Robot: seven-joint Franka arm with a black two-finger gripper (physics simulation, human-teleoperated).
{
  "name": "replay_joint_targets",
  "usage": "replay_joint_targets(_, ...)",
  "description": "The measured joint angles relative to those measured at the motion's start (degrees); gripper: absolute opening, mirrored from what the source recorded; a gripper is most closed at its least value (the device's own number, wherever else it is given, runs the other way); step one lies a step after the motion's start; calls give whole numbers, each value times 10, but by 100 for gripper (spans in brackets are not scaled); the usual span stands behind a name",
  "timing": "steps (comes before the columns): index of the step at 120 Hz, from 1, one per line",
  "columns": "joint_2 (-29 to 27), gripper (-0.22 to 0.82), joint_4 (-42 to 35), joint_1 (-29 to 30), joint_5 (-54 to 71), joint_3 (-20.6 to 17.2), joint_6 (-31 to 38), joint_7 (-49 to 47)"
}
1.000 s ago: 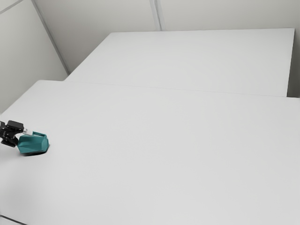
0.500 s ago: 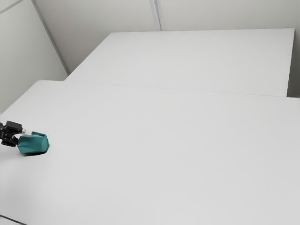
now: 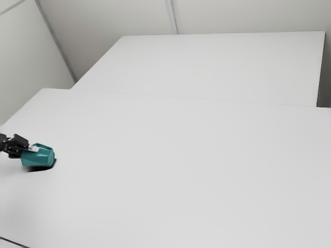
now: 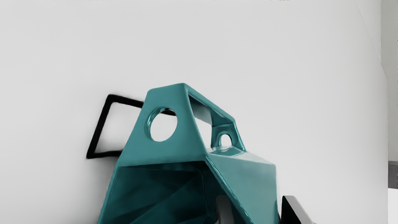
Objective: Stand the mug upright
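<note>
Teal mug (image 3: pixel 38 157) tilting on its side just above tabletop (image 3: pixel 170 165), near edge at exterior view's left, handle (image 4: pixel 188 133) pointing up; we're clamping its wall in gripper (image 3: pixel 32 149), one finger (image 4: pixel 225 211) inside, other outside.

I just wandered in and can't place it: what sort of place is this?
Probably a robot test room, rendered in a simulator: plain pale walls, a broad white table, and a black robot gripper holding a teal mug.
</note>
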Motion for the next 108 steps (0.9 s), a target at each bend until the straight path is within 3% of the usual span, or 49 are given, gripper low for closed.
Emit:
replay_joint_targets(30, -3, -11, 22, -6, -7, -21, 2, 3)
replay_joint_targets(64, -15, -15, 60, -17, -23, -64, 7, 4)
replay_joint_targets(76, -28, -16, 85, -34, -18, -97, 18, 2)
replay_joint_targets(92, -84, -17, 89, -83, 59, -144, 53, -6)
replay_joint_targets(108, -169, -17, 40, -175, 219, -166, 112, -27)
